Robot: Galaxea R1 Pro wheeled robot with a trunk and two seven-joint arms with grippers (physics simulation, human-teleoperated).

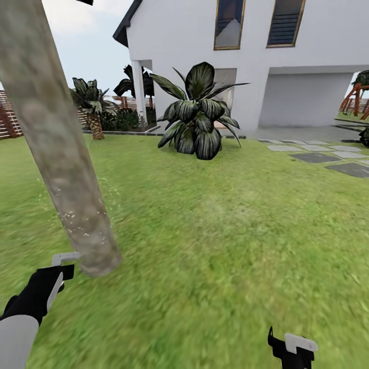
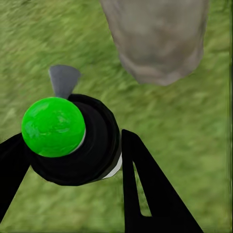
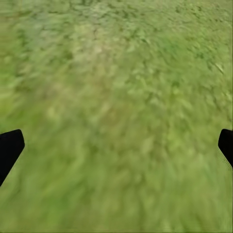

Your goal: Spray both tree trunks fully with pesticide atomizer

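Note:
A thick, mottled grey-brown tree trunk [image 1: 56, 154] leans across the left of the head view, and its base [image 2: 160, 43] also appears in the left wrist view. Tiny white specks of pesticide [image 1: 84, 225] dot its lower part. Just left of the trunk's foot, my left gripper [image 1: 56, 277] is shut on the pesticide atomizer [image 2: 73, 141], a black body with a round green cap and a grey nozzle [image 1: 65, 258] pointing at the trunk. My right gripper [image 1: 292, 348] hangs low at the right, open over bare grass, its fingertips [image 3: 9, 148] far apart.
A big dark-leaved shrub [image 1: 197, 115] stands mid-lawn before a white house [image 1: 266, 61]. Grey stepping stones [image 1: 328, 154] lie at the right. A short palm [image 1: 92, 110] and a slatted fence [image 1: 7, 120] are at the far left. Lawn [image 1: 220, 246] spreads ahead.

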